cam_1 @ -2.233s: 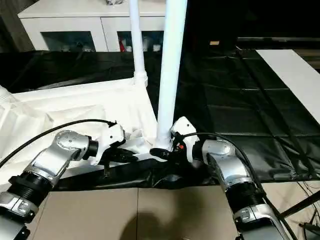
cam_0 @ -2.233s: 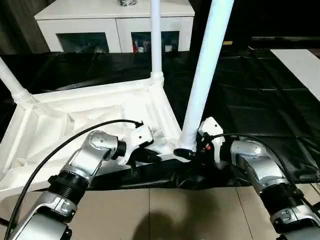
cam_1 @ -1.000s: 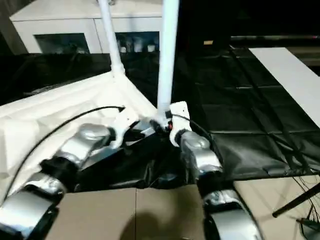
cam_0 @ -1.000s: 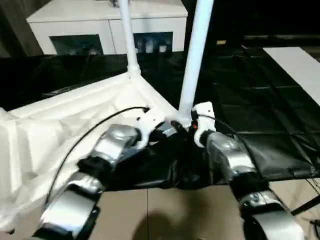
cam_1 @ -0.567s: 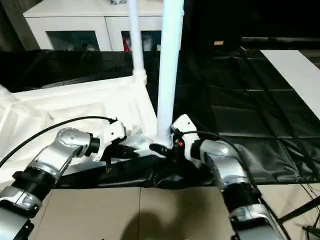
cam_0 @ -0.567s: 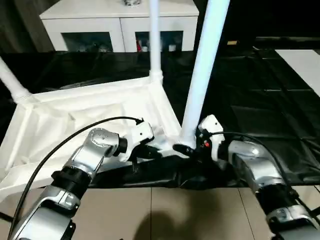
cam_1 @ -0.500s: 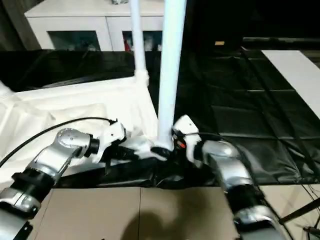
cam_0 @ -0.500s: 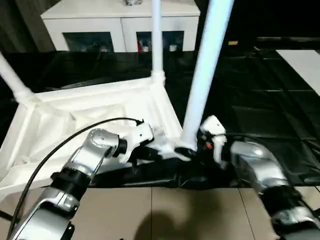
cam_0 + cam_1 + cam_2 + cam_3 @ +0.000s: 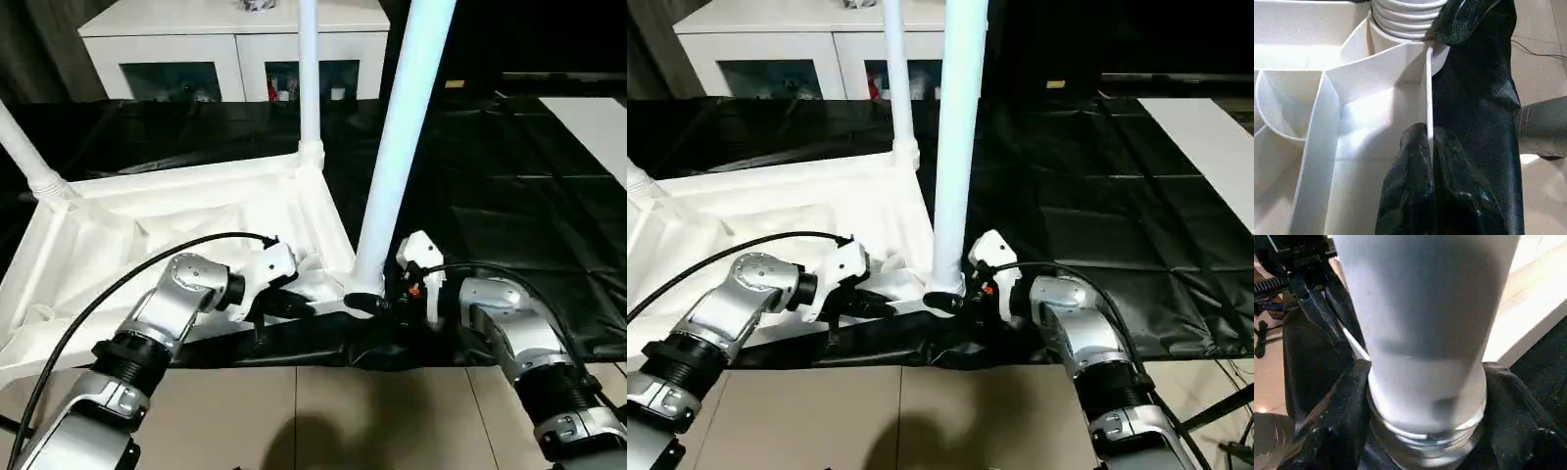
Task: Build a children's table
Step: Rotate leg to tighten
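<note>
Black-covered work table (image 9: pixel 509 196): left gripper (image 9: pixel 1427 147) jaws pinching tabletop rim (image 9: pixel 1428 88); right gripper (image 9: pixel 955 297) jaws around leg (image 9: pixel 1420 333).

No readable text, labels, brands, numbers or signs in any view.
</note>
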Tool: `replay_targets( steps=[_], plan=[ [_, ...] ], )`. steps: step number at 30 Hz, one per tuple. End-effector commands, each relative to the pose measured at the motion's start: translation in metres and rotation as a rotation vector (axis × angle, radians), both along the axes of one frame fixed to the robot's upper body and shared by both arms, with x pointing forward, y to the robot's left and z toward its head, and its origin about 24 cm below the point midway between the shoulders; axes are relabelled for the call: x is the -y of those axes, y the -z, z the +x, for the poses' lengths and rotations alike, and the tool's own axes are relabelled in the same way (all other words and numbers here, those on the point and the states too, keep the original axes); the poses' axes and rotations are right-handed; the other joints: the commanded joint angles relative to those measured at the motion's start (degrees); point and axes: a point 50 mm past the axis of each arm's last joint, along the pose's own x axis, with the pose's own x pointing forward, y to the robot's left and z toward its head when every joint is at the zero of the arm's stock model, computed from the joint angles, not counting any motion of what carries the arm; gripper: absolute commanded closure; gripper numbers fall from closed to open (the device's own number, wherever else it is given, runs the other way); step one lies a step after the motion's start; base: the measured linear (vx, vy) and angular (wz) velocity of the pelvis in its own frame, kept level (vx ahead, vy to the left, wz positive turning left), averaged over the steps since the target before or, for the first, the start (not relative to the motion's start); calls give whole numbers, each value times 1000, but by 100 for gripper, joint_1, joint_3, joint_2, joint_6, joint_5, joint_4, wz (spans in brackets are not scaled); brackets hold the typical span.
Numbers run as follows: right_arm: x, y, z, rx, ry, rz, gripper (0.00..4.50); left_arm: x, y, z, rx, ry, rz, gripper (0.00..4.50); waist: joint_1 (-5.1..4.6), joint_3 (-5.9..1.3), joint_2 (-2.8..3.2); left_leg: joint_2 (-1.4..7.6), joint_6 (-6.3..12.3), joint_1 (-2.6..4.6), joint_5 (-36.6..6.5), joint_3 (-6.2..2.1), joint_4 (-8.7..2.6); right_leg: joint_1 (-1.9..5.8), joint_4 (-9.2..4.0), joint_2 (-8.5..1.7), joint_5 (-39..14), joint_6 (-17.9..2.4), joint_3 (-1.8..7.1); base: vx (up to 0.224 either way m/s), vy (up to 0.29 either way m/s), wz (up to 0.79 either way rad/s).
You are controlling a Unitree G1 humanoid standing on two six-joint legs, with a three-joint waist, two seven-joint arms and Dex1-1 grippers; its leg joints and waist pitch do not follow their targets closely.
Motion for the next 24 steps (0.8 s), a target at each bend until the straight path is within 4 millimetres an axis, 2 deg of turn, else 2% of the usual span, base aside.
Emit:
replay_targets(
  steps=[1, 6, 7, 9, 10, 11, 14, 15, 16, 17, 19, 23, 24],
  plan=[
    [1, -2, 5, 11, 77, 19, 171, 2, -1, -2, -13, 20, -26, 450, 0, -388, -64, 34, 512, -17, -887, 62, -363, 365, -334, -190, -888, -1491, 174, 0, 0, 0],
    [-1, 6, 14, 13, 229, -19, 173, 5, 0, 7, 12, -93, -29, 450, -34, -376, -57, 23, 404, -20, -942, 57, -375, 355, -355, -190, -1094, -1415, 174, 0, 0, 0],
    [-3, 12, 22, 18, 384, -58, 173, 8, 2, 17, 47, -218, -17, 450, -55, -362, -54, 16, 346, -25, -973, 57, -386, 351, -368, -182, -1205, -1372, 174, 0, 0, 0],
    [-4, 14, 24, 23, 441, -74, 174, 9, 3, 21, 60, -264, -10, 450, -91, -360, -54, -6, 184, -3, -1103, 48, -393, 345, -402, -186, -1591, -1259, 166, 0, 0, 0],
    [-6, 18, 28, 13, 529, -83, 175, 11, 3, 26, 68, -329, -12, 450, -93, -379, -56, -1, 180, 4, -1017, 48, -386, 350, -397, -198, -1417, -1257, 188, 0, 0, 0],
    [-7, 20, 29, 4, 583, -91, 175, 13, 3, 30, 66, -379, -17, 450, -104, -376, -46, -9, 186, -21, -974, 43, -386, 361, -379, -185, -1327, -1264, 182, 0, 0, 0],
    [-13, 27, 31, -28, 693, -99, 175, 19, 5, 36, 55, -477, -22, 450, -105, -395, -52, -29, 256, -21, -847, 53, -366, 360, -379, -182, -1158, -1285, 187, 0, 0, 0],
    [-17, 28, 33, -42, 750, -87, 175, 22, 6, 39, 56, -517, -13, 450, -109, -395, -50, -33, 285, -28, -799, 55, -367, 359, -378, -173, -1080, -1305, 181, 0, 0, 0],
    [-27, 30, 37, -54, 858, -75, 175, 29, 9, 45, 78, -583, 7, 450, -105, -399, -23, -34, 272, -17, -808, 49, -367, 357, -377, -177, -1051, -1318, 178, 0, 0, 0],
    [-27, 30, 37, -54, 858, -75, 175, 29, 9, 45, 78, -583, 7, 450, -118, -388, -21, -35, 257, -14, -832, 56, -372, 341, -389, -173, -1071, -1319, 181, 0, 0, 0],
    [-35, 29, 39, -43, 888, -77, 175, 34, 10, 46, 95, -598, 18, 450, -108, -397, -33, -39, 239, -5, -911, 47, -376, 364, -394, -178, -1120, -1312, 171, 0, 0, 0],
    [-55, 29, 38, -41, 817, -73, 175, 42, 11, 45, 98, -574, 19, 450, -109, -389, -13, -34, 342, -10, -1042, 49, -382, 365, -417, -189, -1177, -1293, 168, 0, 0, 0],
    [-59, 27, 38, -28, 787, -66, 140, 43, 11, 45, 99, -565, 18, 450, -110, -383, -19, -34, 348, -11, -1064, 50, -386, 367, -424, -189, -1211, -1285, 167, 0, 0, 0]
  ],
)
